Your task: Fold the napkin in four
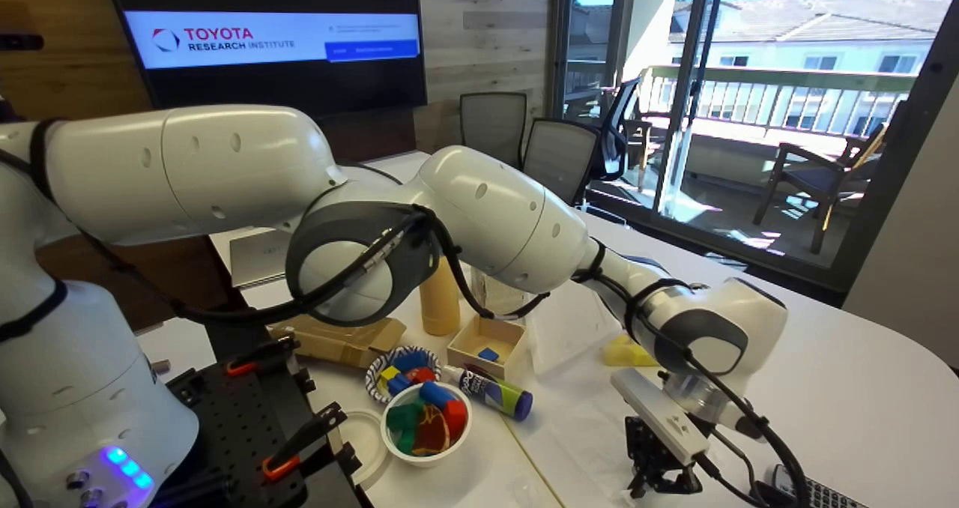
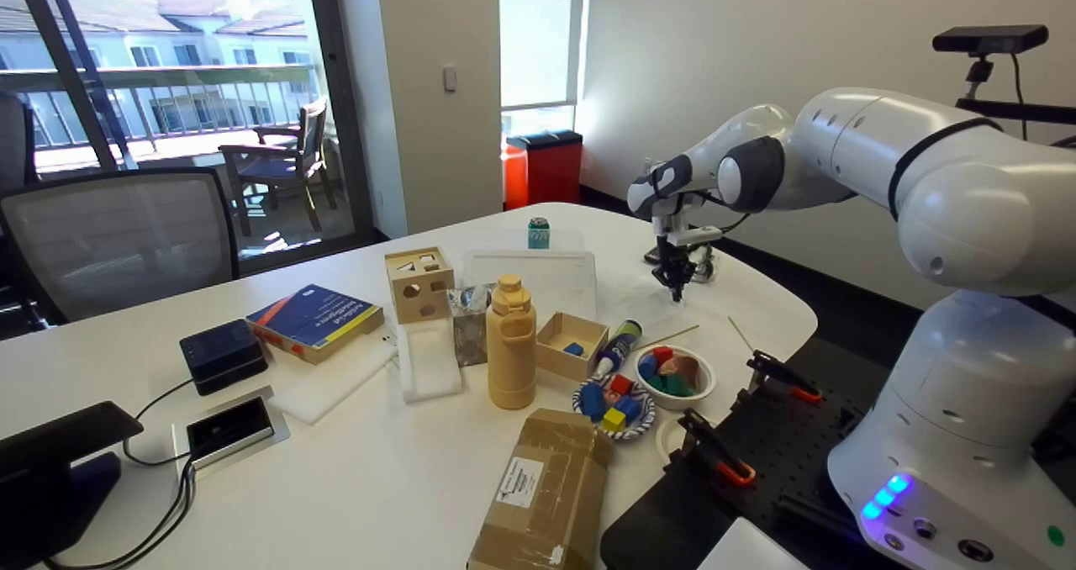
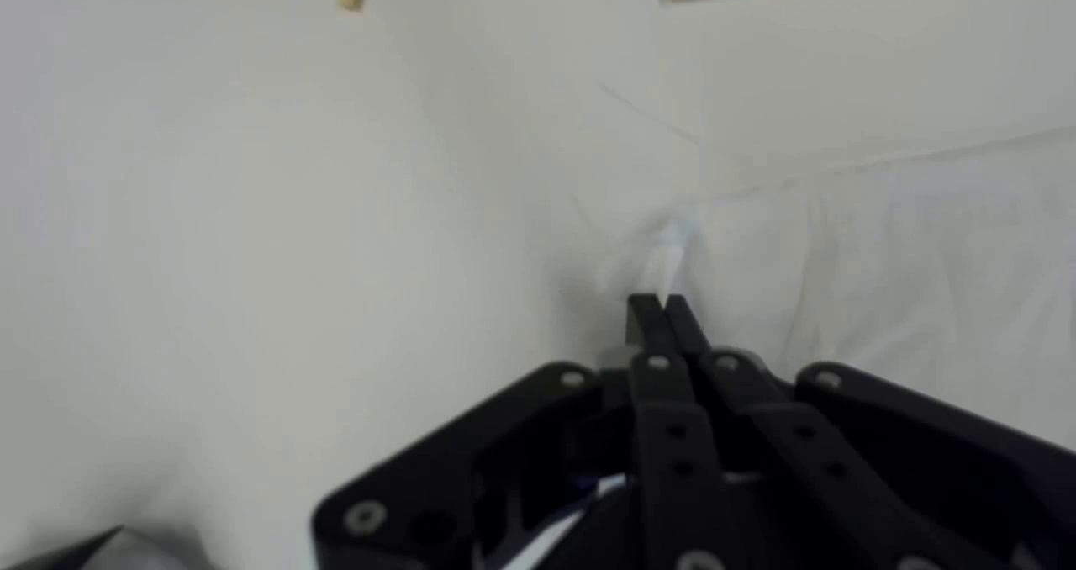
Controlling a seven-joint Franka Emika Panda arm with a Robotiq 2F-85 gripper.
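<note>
A thin white napkin lies creased on the white table, to the right of the fingers in the wrist view. Its upper edge runs up to the right, and its white hardly stands out from the table in both exterior views. My gripper is closed, with a pinched bit of napkin at the left corner between its fingertips. The pinched bit rises in a small peak. The gripper points down, low over the table, in both exterior views. The part of the napkin under the gripper is hidden.
Two thin wooden sticks lie near the napkin. A bowl of blocks, a patterned bowl, a glue bottle and an open wooden box stand beside it. A black device lies behind the gripper.
</note>
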